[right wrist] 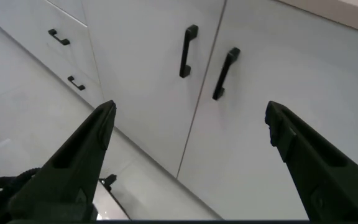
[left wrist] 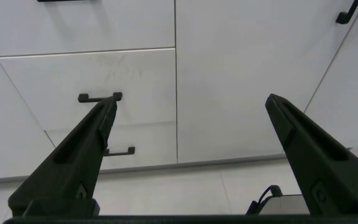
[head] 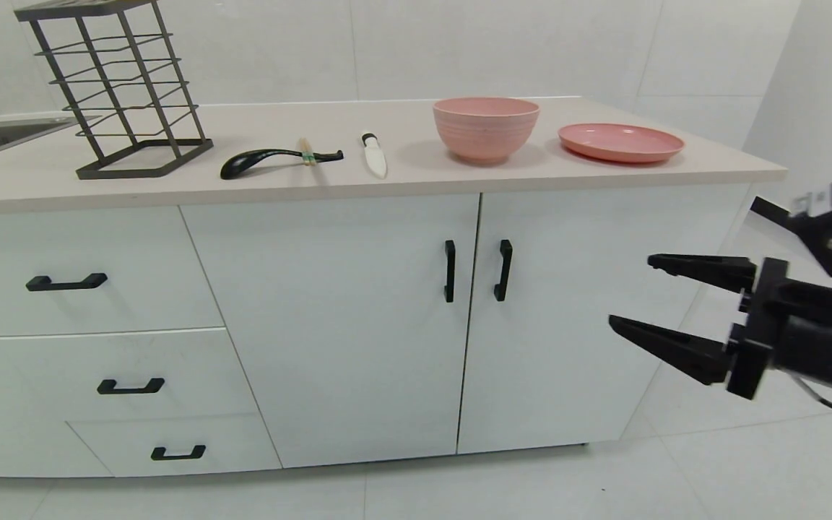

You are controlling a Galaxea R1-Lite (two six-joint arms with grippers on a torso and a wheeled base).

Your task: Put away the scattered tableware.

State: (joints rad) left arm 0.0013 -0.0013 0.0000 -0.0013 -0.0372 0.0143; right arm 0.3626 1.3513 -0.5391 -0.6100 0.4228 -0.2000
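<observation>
On the bench [head: 401,184], above white drawers [head: 91,238] and doors [head: 329,325], a black wire rack [head: 123,81] stands toward the robot's left end. The right end effector [head: 631,290] hangs low in front of the doors, fingers spread wide, holding nothing. The left end effector [left wrist: 191,101] faces the drawers, equally wide open and empty. Toward the bench's right sit a pink bowl [head: 486,128] and, beside it, a pink plate [head: 620,141]. Between rack and bowl lie a black spoon [head: 237,167], a white knife [head: 374,157], and chopsticks [head: 308,153] across the spoon's handle.
</observation>
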